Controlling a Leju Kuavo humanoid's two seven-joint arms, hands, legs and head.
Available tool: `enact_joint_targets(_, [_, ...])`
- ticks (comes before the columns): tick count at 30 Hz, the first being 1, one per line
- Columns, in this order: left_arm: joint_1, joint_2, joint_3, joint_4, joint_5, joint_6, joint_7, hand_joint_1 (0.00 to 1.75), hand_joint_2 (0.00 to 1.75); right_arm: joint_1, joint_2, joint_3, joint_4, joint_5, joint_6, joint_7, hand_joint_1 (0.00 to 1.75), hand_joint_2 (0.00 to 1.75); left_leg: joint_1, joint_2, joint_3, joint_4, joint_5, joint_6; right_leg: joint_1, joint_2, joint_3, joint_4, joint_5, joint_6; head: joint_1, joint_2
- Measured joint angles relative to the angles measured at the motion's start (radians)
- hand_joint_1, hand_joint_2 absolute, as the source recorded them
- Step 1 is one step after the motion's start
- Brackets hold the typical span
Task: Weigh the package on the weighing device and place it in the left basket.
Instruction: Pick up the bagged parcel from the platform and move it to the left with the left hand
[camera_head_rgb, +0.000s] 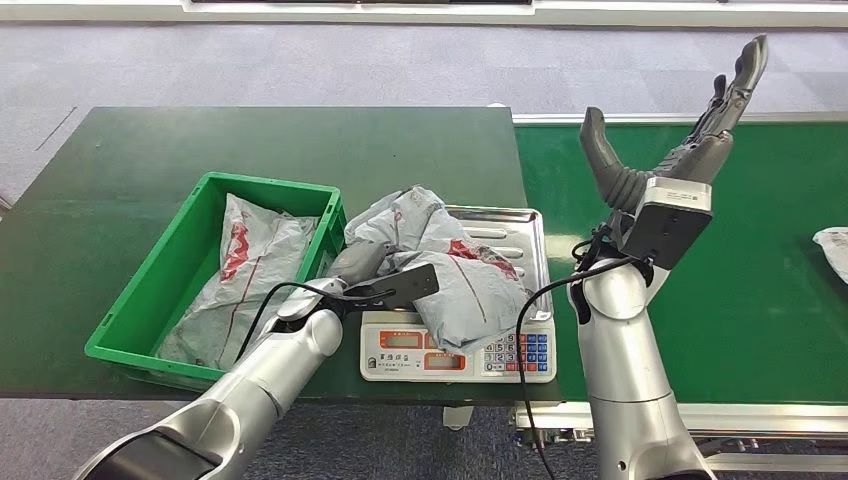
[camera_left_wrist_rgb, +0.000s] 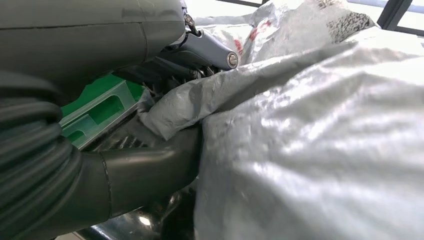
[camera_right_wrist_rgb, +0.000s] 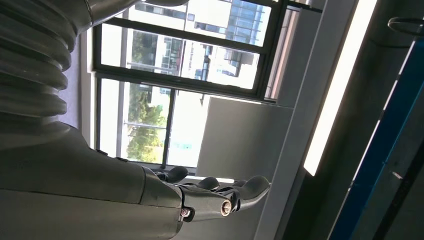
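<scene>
The left hand (camera_head_rgb: 362, 266) grips the near-left edge of the grey package (camera_head_rgb: 450, 265), which lies on the scale (camera_head_rgb: 520, 355) just right of the green basket (camera_head_rgb: 135, 300). Farther right, the right hand (camera_head_rgb: 672, 140) is raised, fingers spread, holding nothing.

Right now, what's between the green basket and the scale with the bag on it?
In the head view, the robot's left hand lies between the green basket and the scale, its fingers against the grey package on the scale's tray.
</scene>
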Motion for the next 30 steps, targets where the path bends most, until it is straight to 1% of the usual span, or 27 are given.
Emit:
enact_joint_targets(4, [0.0, -0.001, 0.0, 0.001, 0.001, 0.003, -0.002, 1.75, 1.75, 0.0, 0.0, 0.0, 0.0, 0.0, 0.0, 0.0, 0.0, 1.75, 0.0, 0.0, 0.0, 0.0, 0.0, 0.0, 0.0, 0.0, 0.0, 0.0, 0.0, 0.0, 0.0, 0.0])
enact_joint_targets(10, [0.003, -0.001, 0.005, 0.006, 0.061, 0.097, -0.064, 1.75, 1.75, 0.013, 0.0, 0.0, 0.0, 0.002, 0.002, -0.004, 0.0, 1.75, 0.0, 0.0, 0.0, 0.0, 0.0, 0.0, 0.0, 0.001, -0.001, 0.0, 0.0, 0.0, 0.0, 0.0])
enact_joint_targets(12, [0.005, -0.001, 0.015, 0.003, 0.095, 0.138, -0.1, 1.75, 1.75, 0.017, 0.0, 0.0, 0.0, 0.005, 0.002, -0.005, 0.0, 1.75, 0.0, 0.0, -0.001, 0.0, 0.0, 0.0, 0.0, 0.001, -0.001, 0.0, 0.0, 0.0, 0.0, 0.0])
enact_joint_targets(17, [0.005, 0.0, 0.071, -0.049, 0.236, 0.24, -0.248, 1.75, 1.75, 0.034, -0.005, -0.001, 0.0, 0.008, 0.002, -0.008, 0.0, 1.75, 0.0, 0.0, -0.001, 0.0, 0.0, 0.0, 0.0, 0.001, -0.002, 0.0, 0.0, 0.0, 0.0, 0.0])
enact_joint_targets(20, [0.013, 0.006, 0.091, -0.134, 0.322, 0.262, -0.303, 1.75, 1.75, 0.056, -0.009, -0.004, -0.001, 0.01, 0.001, -0.02, 0.0, 1.75, 0.0, 0.0, -0.002, 0.0, 0.0, 0.0, 0.0, 0.001, -0.002, 0.0, 0.0, 0.0, 0.0, 0.0])
enact_joint_targets(22, [0.029, 0.018, 0.093, -0.229, 0.376, 0.278, -0.315, 1.75, 1.75, 0.075, -0.01, -0.01, -0.005, 0.014, -0.002, -0.028, 0.0, 1.75, 0.0, 0.0, -0.002, 0.0, 0.0, 0.0, 0.0, 0.001, -0.003, 0.0, 0.0, 0.0, 0.0, 0.0])
enact_joint_targets(27, [0.091, 0.077, 0.093, -0.507, 0.43, 0.345, -0.285, 1.75, 1.75, 0.134, -0.014, -0.044, -0.03, 0.034, -0.007, -0.042, 0.0, 1.75, 0.0, 0.001, -0.003, 0.0, 0.0, 0.0, 0.001, 0.002, -0.004, 0.0, -0.001, -0.001, 0.0, 0.0])
enact_joint_targets(30, [0.135, 0.124, 0.097, -0.641, 0.394, 0.427, -0.265, 1.75, 1.75, 0.176, -0.016, -0.071, -0.053, 0.051, -0.009, -0.043, 0.0, 1.75, 0.0, 0.001, -0.003, -0.001, 0.0, 0.0, 0.001, 0.002, -0.004, 0.0, -0.001, -0.001, 0.0, 0.0])
